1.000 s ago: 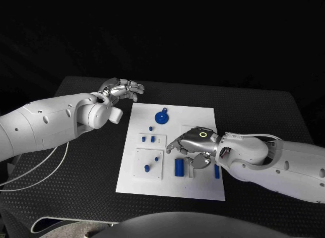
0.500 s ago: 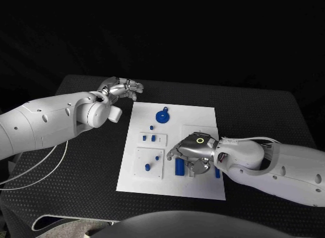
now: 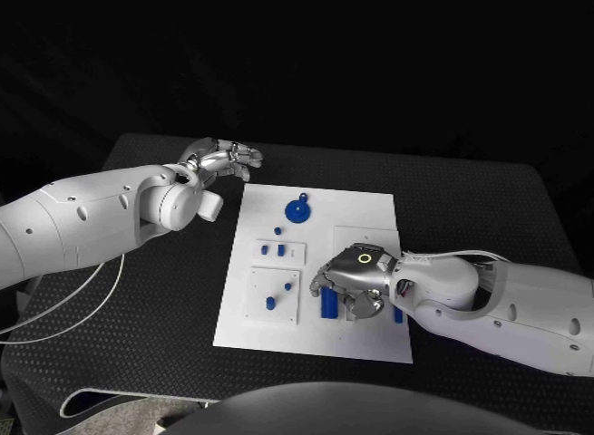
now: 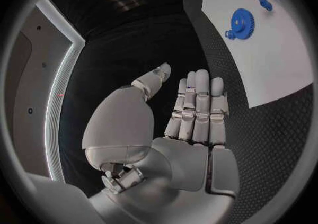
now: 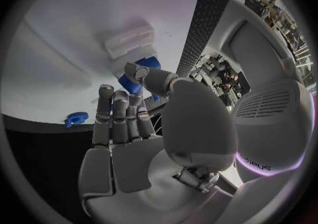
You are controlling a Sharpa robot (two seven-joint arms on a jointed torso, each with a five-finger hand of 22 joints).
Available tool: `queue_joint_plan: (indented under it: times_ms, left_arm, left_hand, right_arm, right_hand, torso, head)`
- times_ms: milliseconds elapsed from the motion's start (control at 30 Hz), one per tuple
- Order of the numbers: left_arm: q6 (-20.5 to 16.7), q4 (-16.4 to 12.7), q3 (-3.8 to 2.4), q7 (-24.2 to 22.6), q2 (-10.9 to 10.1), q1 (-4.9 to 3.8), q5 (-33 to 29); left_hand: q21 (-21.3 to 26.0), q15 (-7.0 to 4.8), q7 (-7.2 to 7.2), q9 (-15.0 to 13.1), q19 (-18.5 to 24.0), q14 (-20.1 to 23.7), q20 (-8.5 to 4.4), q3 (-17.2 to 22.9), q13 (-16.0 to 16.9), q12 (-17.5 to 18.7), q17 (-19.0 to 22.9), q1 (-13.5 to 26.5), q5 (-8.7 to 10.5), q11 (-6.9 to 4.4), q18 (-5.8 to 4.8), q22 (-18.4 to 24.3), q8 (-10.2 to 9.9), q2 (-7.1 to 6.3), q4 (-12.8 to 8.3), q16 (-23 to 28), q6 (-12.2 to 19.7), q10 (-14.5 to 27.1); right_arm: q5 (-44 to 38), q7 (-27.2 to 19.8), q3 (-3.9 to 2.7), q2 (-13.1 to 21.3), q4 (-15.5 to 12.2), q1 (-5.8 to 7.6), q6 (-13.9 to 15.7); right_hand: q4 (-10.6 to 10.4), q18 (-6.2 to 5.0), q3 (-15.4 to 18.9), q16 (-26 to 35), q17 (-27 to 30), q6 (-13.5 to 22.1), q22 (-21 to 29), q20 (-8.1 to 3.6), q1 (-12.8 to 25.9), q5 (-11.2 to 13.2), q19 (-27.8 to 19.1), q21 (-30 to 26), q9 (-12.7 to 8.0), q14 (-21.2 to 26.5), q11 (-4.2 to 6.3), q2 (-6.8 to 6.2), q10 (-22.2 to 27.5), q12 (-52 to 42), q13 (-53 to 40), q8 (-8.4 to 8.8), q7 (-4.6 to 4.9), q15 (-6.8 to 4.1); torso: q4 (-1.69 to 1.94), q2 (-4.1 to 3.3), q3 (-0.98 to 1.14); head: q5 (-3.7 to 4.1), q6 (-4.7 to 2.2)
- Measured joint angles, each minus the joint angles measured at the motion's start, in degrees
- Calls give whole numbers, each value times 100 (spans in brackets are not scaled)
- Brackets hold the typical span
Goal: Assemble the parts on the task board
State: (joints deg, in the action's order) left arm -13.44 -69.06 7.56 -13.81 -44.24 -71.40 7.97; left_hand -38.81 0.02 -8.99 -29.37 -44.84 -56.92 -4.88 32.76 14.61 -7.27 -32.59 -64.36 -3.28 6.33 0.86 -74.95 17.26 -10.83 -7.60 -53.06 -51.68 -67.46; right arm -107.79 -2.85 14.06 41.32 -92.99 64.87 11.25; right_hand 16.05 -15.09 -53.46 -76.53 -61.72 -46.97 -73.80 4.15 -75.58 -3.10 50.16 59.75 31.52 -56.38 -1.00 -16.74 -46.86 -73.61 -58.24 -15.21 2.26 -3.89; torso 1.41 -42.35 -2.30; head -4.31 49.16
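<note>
Right hand point(image 3: 353, 279), silver and many-fingered, lies low over the near half of the white rectangular task board point(image 3: 369, 210), thumb above an upright blue block part point(image 5: 137, 77), not yet touching it. Farther off sits a round blue gear part point(image 3: 297, 213). Left hand point(image 3: 222, 162) hovers beyond the board's far-left corner, fingers straight, holding nothing.

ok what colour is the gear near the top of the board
Blue; the gear shows best in the left wrist view.
</note>
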Motion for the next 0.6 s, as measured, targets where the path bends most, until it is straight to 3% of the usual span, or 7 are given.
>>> queue_joint_plan:
  times_ms: [600]
  left_arm:
    - [9,1,0,15,-5,1,1]
  left_hand:
    - [22,0,0,0,0,0,0,0,-5,0,-5,0,0,0,0,1,0,0,0,0,0,0]
  right_arm:
    - [-98,-11,-18,-88,117,-30,16]
  right_hand:
    - [0,1,0,-143,53,-288,-25,-29,-23,0,30,85,-7,21,9,23,4,-174,73,-142,134,-21]
  torso:
    - [-4,0,3]
  head:
    - [-13,38]
